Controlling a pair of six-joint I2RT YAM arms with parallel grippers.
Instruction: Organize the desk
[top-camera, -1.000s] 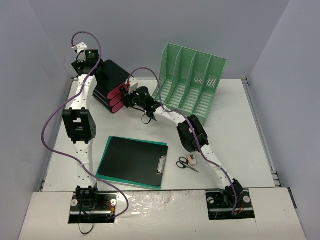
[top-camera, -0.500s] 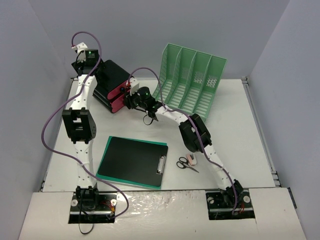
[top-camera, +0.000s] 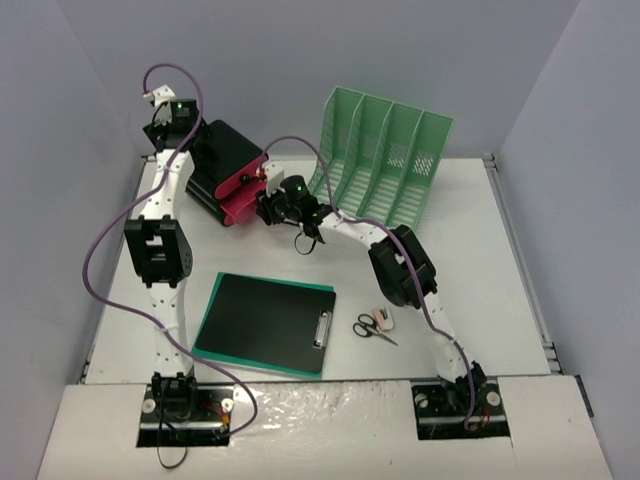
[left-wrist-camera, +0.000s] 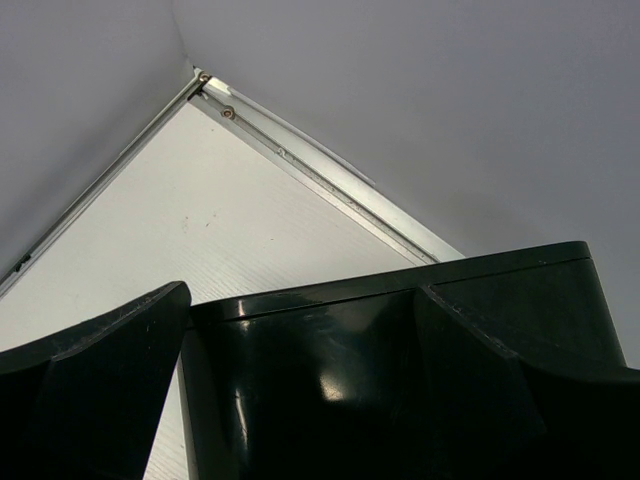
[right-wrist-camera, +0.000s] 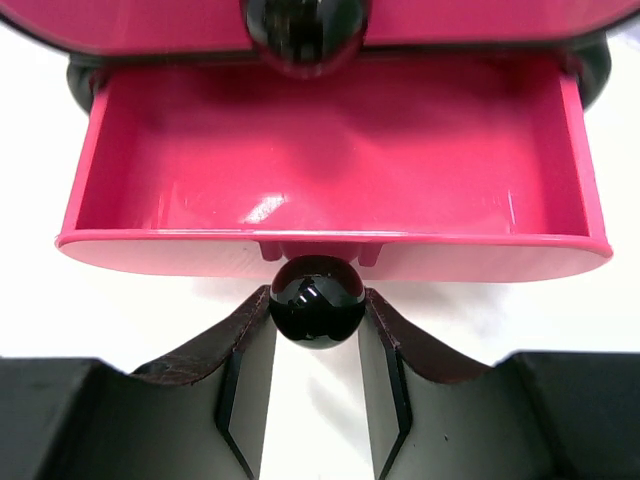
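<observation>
A black drawer unit (top-camera: 228, 150) with pink drawers stands at the far left of the white desk (top-camera: 470, 260). My left gripper (top-camera: 196, 152) clamps the unit's black body from above; in the left wrist view the glossy black casing (left-wrist-camera: 380, 370) fills the gap between my fingers (left-wrist-camera: 90, 390). My right gripper (top-camera: 263, 204) is shut on the black ball knob (right-wrist-camera: 317, 300) of the lowest pink drawer (right-wrist-camera: 330, 170). That drawer is pulled out and looks empty. Another black knob (right-wrist-camera: 305, 25) shows on the drawer above.
A mint-green file rack (top-camera: 385, 160) stands at the back centre, right of the drawer unit. A black clipboard on a green folder (top-camera: 265, 322) lies front left. Black scissors (top-camera: 372, 328) and a small pink eraser (top-camera: 383, 319) lie front centre. The desk's rail corner (left-wrist-camera: 205, 80) shows behind the unit.
My right gripper has drawn back to the right with the knob, and the lowest pink drawer has slid further out. The left arm has not moved.
</observation>
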